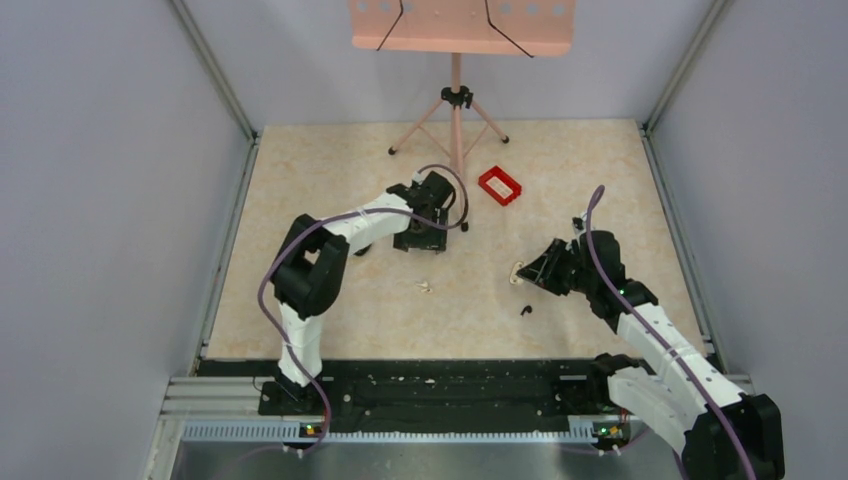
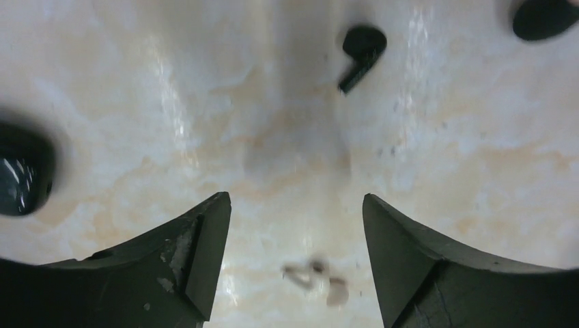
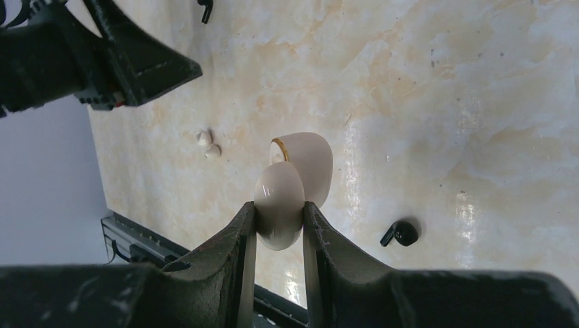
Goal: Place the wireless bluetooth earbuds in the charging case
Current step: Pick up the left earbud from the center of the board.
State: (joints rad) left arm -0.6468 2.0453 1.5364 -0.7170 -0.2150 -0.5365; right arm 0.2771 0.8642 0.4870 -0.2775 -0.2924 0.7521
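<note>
The charging case (image 3: 293, 171) is a glossy cream pebble with its lid hinged open, and my right gripper (image 3: 278, 207) is shut on its lower half well above the table. From above, the case (image 1: 517, 270) shows at the right gripper's (image 1: 532, 272) tips. One black earbud (image 3: 399, 234) lies on the table right of those fingers, and it also shows from above as the earbud (image 1: 525, 310). Another earbud (image 3: 205, 8) lies at the top edge beside the left arm. My left gripper (image 2: 295, 198) hangs open and empty over the table, with an earbud (image 2: 362, 51) lying ahead of it.
Small white earbuds (image 2: 317, 277) lie under the left jaws and appear from above as white earbuds (image 1: 425, 287). A red tray (image 1: 500, 185) and a pink stand's tripod (image 1: 455, 120) sit at the back. A dark glossy rounded shape (image 2: 20, 178) is cut off at the left edge.
</note>
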